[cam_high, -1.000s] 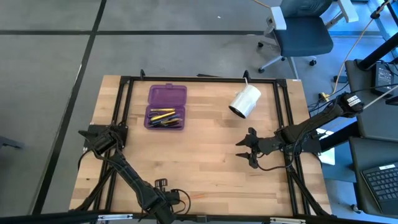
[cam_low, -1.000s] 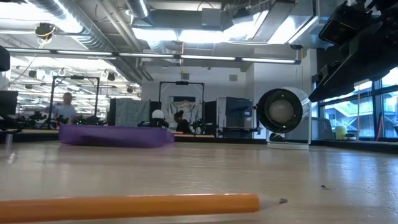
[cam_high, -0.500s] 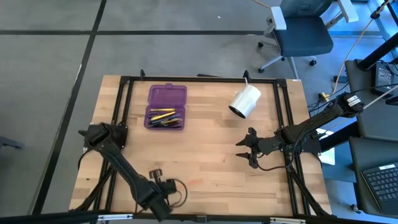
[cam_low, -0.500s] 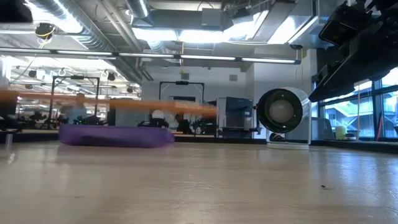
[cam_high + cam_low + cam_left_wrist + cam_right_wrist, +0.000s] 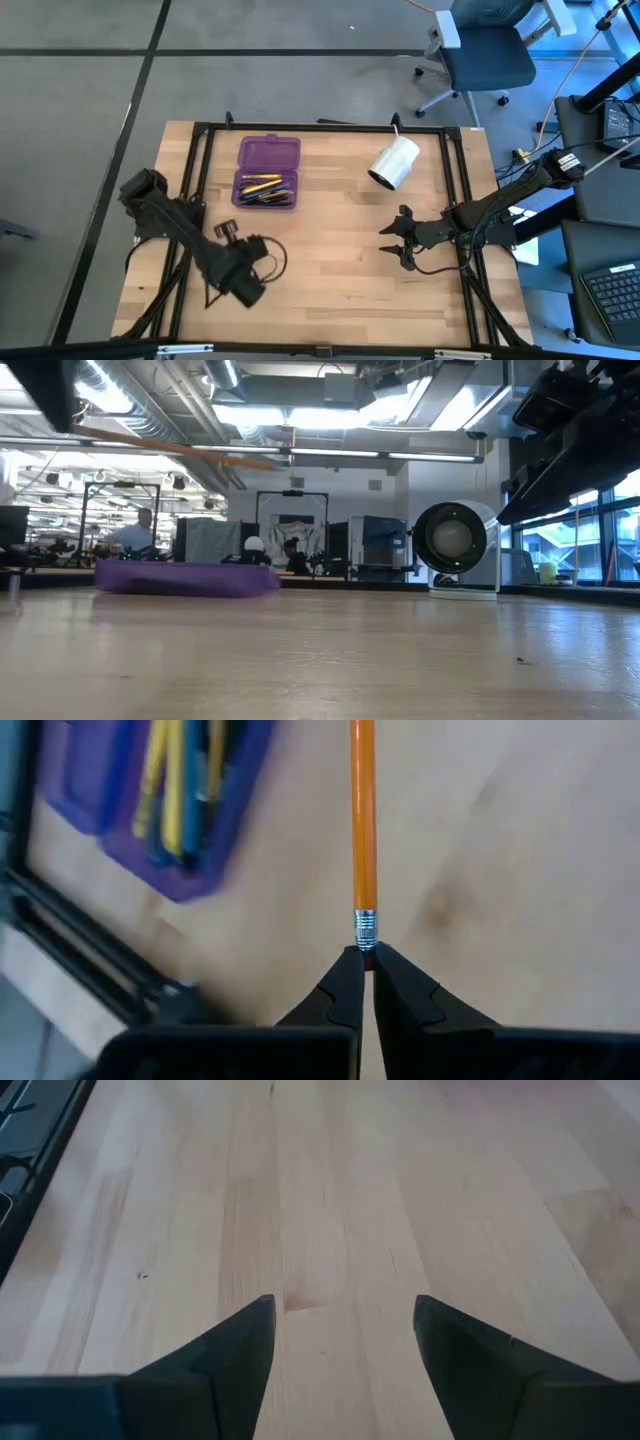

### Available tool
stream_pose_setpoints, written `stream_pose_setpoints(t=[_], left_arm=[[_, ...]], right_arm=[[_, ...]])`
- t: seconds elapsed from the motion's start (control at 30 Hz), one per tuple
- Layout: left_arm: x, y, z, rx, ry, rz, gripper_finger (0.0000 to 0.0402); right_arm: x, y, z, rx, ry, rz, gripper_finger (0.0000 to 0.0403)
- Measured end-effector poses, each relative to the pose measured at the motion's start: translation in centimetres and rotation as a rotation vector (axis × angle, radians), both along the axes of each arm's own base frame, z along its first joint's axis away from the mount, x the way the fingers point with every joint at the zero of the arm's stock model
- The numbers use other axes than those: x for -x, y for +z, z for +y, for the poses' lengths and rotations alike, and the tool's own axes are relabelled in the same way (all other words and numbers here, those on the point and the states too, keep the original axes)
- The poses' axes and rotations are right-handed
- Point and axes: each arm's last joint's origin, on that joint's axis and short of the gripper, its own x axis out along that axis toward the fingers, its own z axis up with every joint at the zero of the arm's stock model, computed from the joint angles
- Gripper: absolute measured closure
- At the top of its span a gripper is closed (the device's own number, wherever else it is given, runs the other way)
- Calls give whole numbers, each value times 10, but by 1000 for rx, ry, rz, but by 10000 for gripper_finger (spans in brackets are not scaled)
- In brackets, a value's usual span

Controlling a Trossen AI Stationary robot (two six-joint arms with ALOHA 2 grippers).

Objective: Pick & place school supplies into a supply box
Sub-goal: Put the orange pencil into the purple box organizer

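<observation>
My left gripper (image 5: 224, 232) (image 5: 363, 958) is above the table's left half, on the near side of the open purple supply box (image 5: 267, 172) (image 5: 190, 800), and is shut on an orange pencil (image 5: 362, 820) (image 5: 170, 448). The box's tray rests flat on the table and holds yellow, blue and dark pens and pencils; its lid lies open toward the far edge. My right gripper (image 5: 392, 240) (image 5: 345, 1315) hangs open over bare wood in the table's right half. My left gripper pinches the orange pencil at its eraser end (image 5: 366, 925), just behind the metal ferrule, between the two fingertips. The pencil runs straight out ahead of the fingers, in line with them. It is lifted clear of the table, and in the low view it slants slightly.
A white lamp with a cylindrical head stands on its base near the far right of the table. A black frame (image 5: 200, 140) runs around the tabletop. Bare wood lies between the box and my right gripper. A person (image 5: 135, 535) shows in the room behind.
My left gripper has moved from the table's near edge up and toward the far left, nearer the purple box, carrying the orange pencil. The pencil, which lay on the table close to the low camera, is now lifted clear and high above the tabletop.
</observation>
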Motion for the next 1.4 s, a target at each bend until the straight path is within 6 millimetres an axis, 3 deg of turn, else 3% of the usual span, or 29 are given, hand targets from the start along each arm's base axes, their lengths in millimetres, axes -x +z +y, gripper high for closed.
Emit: stream_pose_setpoints(t=[0.17, 0.37, 0.6, 0.83, 1.07, 1.4], left_arm=[[5, 1, 43, -47, 76, 31, 398], [23, -5, 82, -33, 113, 50, 398], [38, -27, 119, 27, 73, -7, 398], [44, -59, 155, 38, 52, 70, 398], [40, -82, 187, 82, 50, 30, 398], [41, -84, 215, 127, 3, 35, 398]], right_arm=[[1, -1, 0, -2, 7, 13, 161], [1, -1, 1, -14, 26, 22, 161], [1, -1, 1, 5, 41, 19, 161], [1, -1, 1, 6, 42, 19, 161], [1, -1, 1, 7, 42, 17, 161], [0, 0, 1, 1, 37, 8, 161]])
